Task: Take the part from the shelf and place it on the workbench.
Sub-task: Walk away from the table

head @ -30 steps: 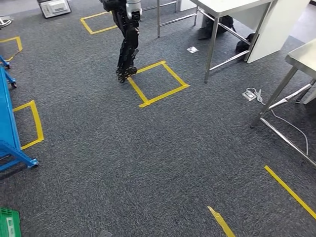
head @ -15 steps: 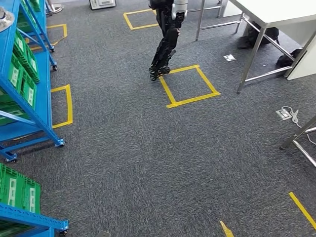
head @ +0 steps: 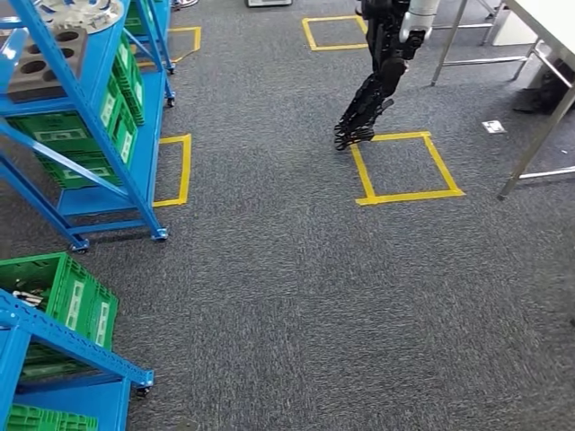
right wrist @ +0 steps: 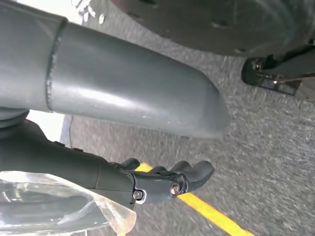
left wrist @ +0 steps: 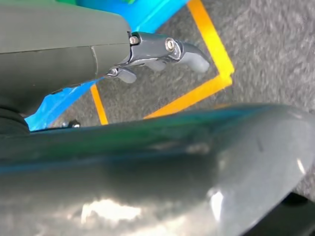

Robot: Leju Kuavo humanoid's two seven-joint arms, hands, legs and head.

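approach phase | I see the part [head: 48, 61] (grey block with round holes) on top of the blue shelf [head: 88, 108] | looks heavy, rigid; I'd grip its outer sides | left hand [left wrist: 163, 51], right hand [right wrist: 167, 179] both hanging, fingers slack, holding nothing

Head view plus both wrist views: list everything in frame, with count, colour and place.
Racks: at least two, blue, along the left.
Bins: several, green, on the rack shelves.
Block with holes: one, grey, top shelf, far left.
Tape squares: four, yellow, on the grey carpet.
Table: one, white with metal legs, far right.
Floor plate: one, white, near the table.
Second robot: one, dark legs, beside the centre square.
Left hand: empty, above the floor.
Right hand: empty, above the floor.
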